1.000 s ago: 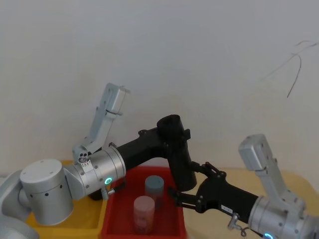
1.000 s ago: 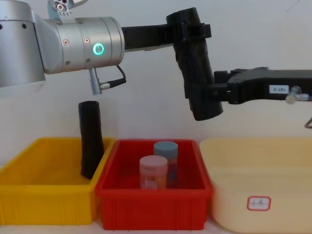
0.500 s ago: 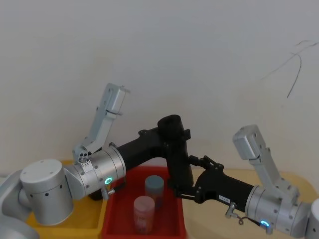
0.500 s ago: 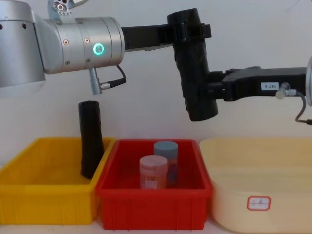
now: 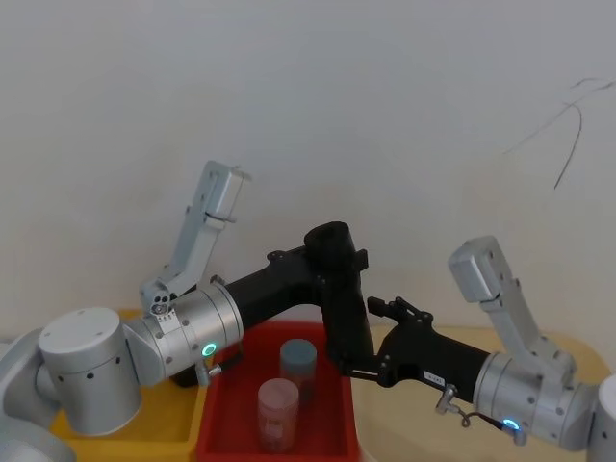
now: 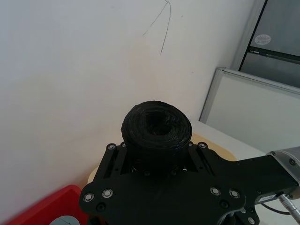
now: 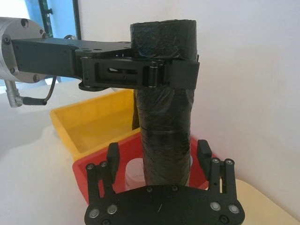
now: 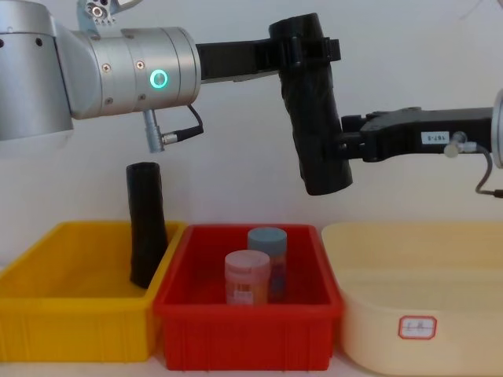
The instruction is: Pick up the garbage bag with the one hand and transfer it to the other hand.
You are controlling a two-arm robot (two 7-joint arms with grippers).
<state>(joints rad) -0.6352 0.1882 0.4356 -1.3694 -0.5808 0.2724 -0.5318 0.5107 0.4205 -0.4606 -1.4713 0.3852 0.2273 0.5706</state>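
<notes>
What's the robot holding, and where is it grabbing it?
The left gripper is shut on the garbage bag, near its top end. The right gripper straddles the lower part with its fingers open, not gripping.

The roll (image 8: 314, 110), a thick matte black cylinder of bags, hangs in the air nearly upright, its top tipped toward 11 o'clock in the chest view. The left gripper (image 8: 312, 51), reaching in from 9 o'clock, is clamped round its upper end. The right gripper (image 8: 342, 147), from 3 o'clock, straddles its lower part, fingers (image 7: 112, 158) spread just clear of it.
</notes>
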